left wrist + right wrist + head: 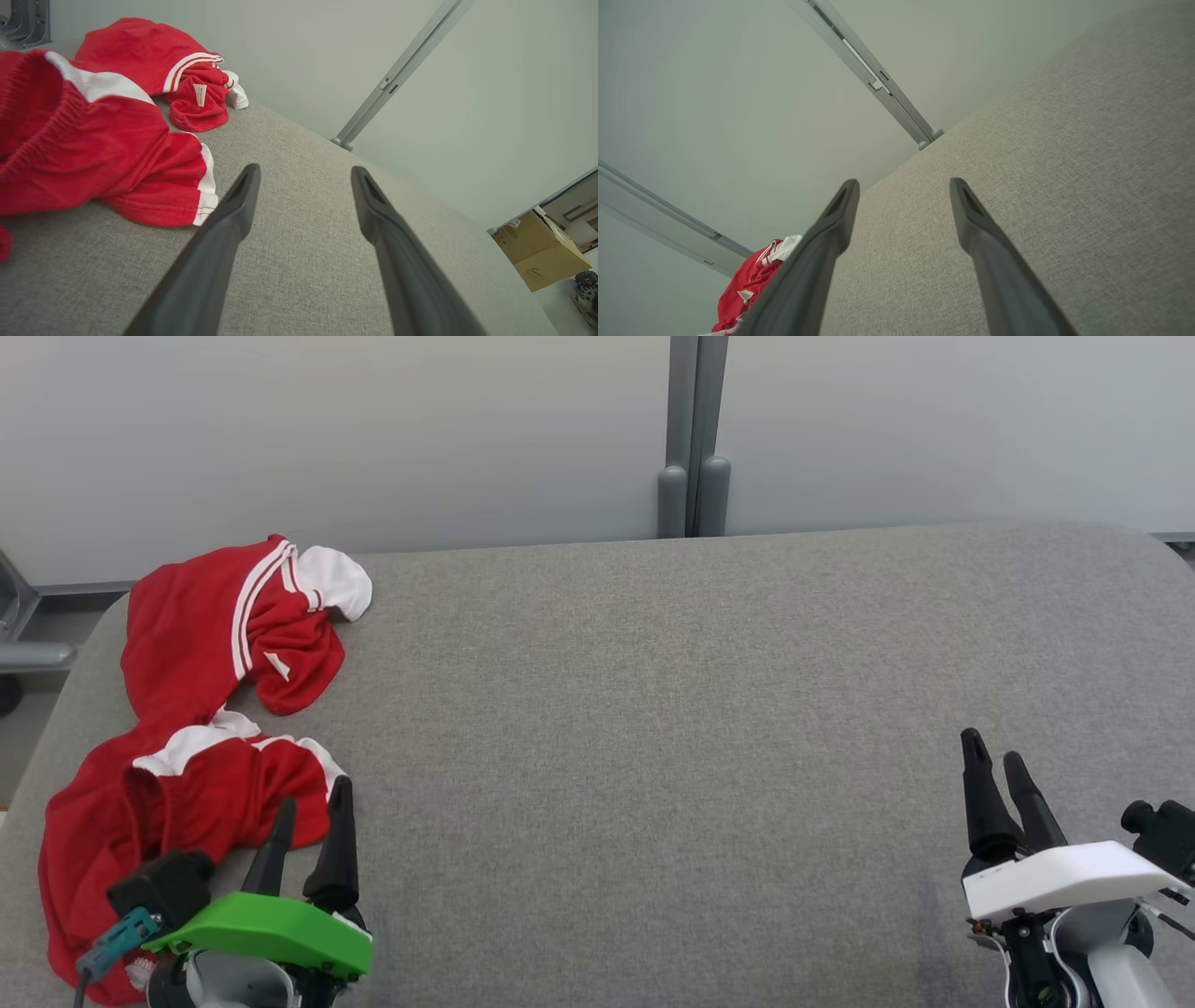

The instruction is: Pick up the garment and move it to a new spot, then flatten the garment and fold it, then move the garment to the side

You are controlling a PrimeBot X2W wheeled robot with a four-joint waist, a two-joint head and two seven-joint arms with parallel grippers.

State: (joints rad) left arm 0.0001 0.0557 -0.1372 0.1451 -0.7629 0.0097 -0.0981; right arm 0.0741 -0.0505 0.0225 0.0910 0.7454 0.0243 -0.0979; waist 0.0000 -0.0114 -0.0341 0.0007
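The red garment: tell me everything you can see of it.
The red garment is soft, knit-looking sportswear with white panels, thin white stripes and a gathered elastic band. A small white label shows. It lies crumpled and unfolded in two bunched lobes at the left end of the grey padded surface, resting on it. The open left gripper hovers beside its near hem, fingertips apart from the cloth.

Left pincer (314, 793) green-shelled with teal plug (121, 936), right pincer (991, 747) white-shelled, long tapered black fingers (219, 252)
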